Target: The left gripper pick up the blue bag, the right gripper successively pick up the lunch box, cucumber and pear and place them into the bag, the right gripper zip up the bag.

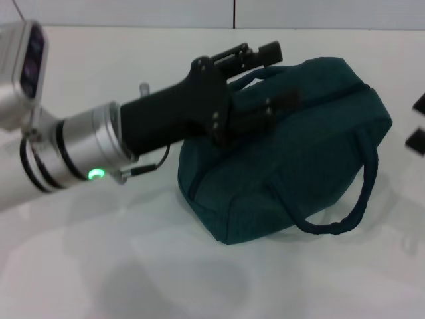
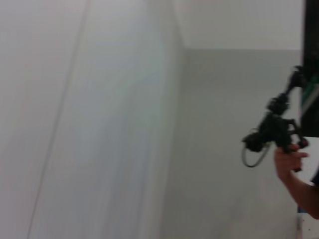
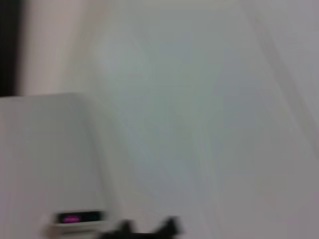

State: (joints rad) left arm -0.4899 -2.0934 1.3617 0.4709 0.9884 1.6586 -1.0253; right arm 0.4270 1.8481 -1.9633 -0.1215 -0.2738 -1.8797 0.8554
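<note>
The blue bag lies on the white table in the head view, bulging, with its zipper line along the top and one loop handle hanging toward me. My left gripper reaches over the bag's top from the left. It is open, with its fingers in the air above the bag, not around the far handle. My right gripper shows only as black parts at the right edge, apart from the bag. The lunch box, cucumber and pear are not in view.
The white table extends in front of and left of the bag. The left wrist view shows a wall and a person's hand holding a black device. The right wrist view shows a pale surface and a small pink-lit unit.
</note>
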